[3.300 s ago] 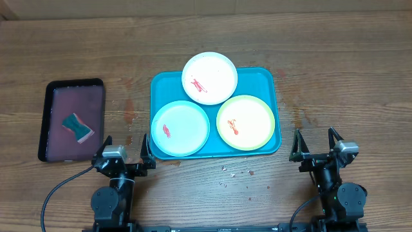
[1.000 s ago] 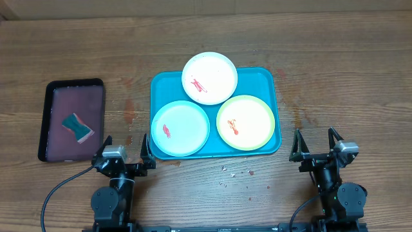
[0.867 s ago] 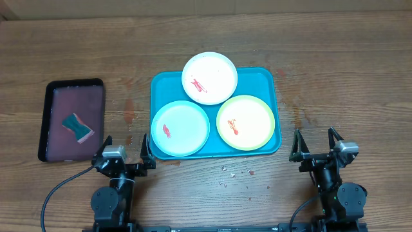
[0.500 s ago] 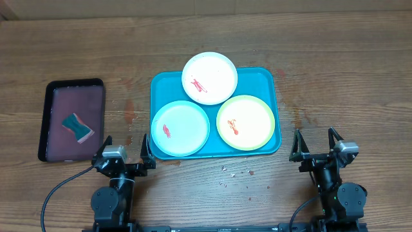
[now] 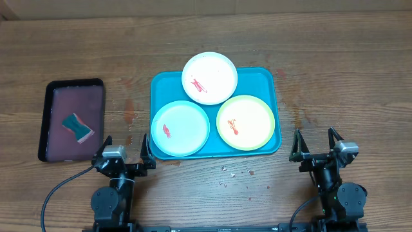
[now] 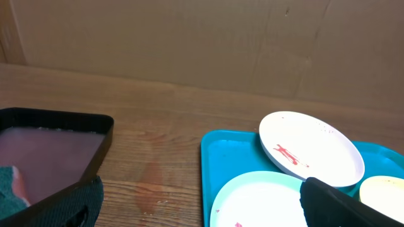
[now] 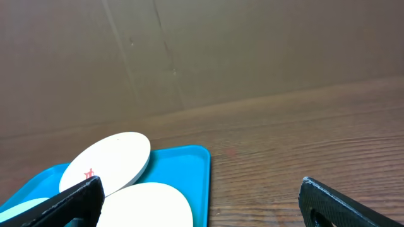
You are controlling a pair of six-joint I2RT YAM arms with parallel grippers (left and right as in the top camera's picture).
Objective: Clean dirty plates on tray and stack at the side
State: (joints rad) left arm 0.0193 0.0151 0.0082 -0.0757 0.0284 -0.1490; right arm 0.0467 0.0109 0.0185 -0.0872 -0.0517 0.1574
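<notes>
On the turquoise tray [image 5: 265, 81], three plates are seen, each marked with a red smear: the pale blue plate [image 5: 180, 128] at the near left, the yellow-green plate [image 5: 245, 122] at the near right, and the white plate [image 5: 209, 78] laid across the far rim. The left gripper [image 5: 125, 145] and right gripper [image 5: 314, 139] are held wide open and empty near the table's [image 5: 335, 58] front edge. A green sponge [image 5: 77, 127] is kept in the black tray [image 5: 44, 109] to the left.

Matte black all over: left arm [image 5: 109, 200] and right arm [image 5: 344, 196], with round joint housings. Slim tapering fingers [image 6: 347, 205] on left gripper [image 5: 125, 143] and right gripper [image 5: 315, 138]. Small grey camera block [image 5: 114, 151] at each wrist (the palest part). Black cables [image 5: 55, 193] curling from the bases.
</notes>
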